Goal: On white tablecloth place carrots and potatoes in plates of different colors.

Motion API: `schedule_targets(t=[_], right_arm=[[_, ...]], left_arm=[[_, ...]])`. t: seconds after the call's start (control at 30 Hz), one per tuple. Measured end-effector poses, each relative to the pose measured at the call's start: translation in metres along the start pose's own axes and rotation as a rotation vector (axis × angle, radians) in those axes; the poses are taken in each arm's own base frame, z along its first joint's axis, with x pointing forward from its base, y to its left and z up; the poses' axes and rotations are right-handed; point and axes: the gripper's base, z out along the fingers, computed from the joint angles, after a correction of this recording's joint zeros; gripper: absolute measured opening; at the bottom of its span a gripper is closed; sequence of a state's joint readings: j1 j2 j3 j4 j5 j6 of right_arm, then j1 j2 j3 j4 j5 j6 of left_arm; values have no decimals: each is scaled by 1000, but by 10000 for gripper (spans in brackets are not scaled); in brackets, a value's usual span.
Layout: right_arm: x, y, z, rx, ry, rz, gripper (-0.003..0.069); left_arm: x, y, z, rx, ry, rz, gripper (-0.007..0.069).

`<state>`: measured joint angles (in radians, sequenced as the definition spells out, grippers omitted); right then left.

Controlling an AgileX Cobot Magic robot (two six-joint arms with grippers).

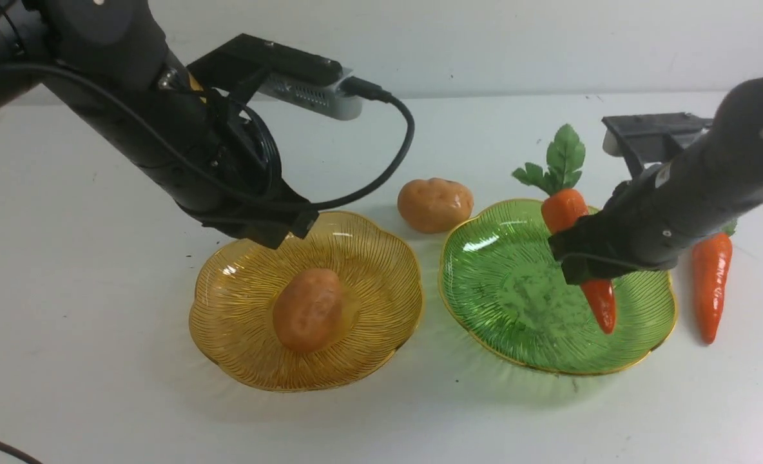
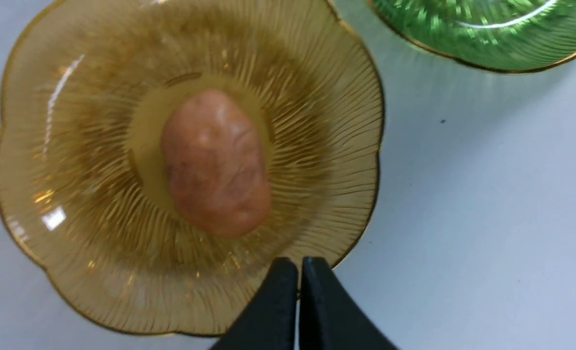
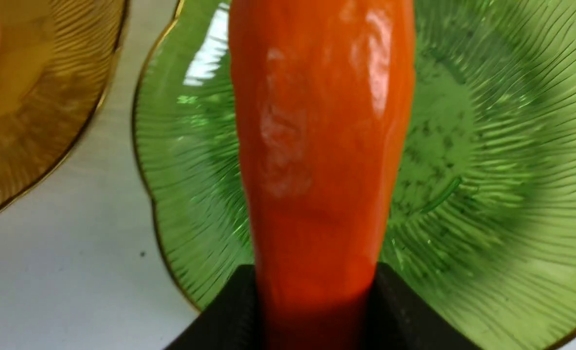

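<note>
One potato (image 1: pixel 309 310) lies in the middle of the amber-yellow plate (image 1: pixel 240 277); it also shows in the left wrist view (image 2: pixel 215 163). My left gripper (image 2: pixel 299 265) is shut and empty, above that plate's far rim. The second potato (image 1: pixel 434 204) sits on the white tablecloth (image 1: pixel 98 386) behind the plates. My right gripper (image 1: pixel 578 258) is shut on a carrot (image 1: pixel 597 293) and holds it tilted over the green plate (image 1: pixel 504 283), tip down and leaves (image 1: pixel 559 161) up. In the right wrist view the carrot (image 3: pixel 317 146) stands between the fingers (image 3: pixel 234 306). The other carrot (image 1: pixel 710 283) lies on the cloth right of the green plate.
The two plates sit side by side, nearly touching. A black cable (image 1: pixel 394 148) hangs from the left wrist camera above the amber-yellow plate. The cloth's far edge meets a pale wall (image 1: pixel 484 38).
</note>
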<state>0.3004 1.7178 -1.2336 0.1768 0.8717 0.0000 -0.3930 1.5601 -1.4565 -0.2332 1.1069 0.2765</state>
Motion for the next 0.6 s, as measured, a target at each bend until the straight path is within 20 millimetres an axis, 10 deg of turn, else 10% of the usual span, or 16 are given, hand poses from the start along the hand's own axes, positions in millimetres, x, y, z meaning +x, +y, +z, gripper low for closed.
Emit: schedule_targets(t=[0.23,0.43,0.6], right_arm=[[-18,-9,-1,40,42,-5,549],[-30,-89,-19,234,-21,220,300],[-24,-126,-15,269,2,323,225]], left_arm=[[-5,-6,0,63,-56,60,-3],[-5,-6,0,65,-59,61,-3],[-4,-6,0,69,-49,62,-3]])
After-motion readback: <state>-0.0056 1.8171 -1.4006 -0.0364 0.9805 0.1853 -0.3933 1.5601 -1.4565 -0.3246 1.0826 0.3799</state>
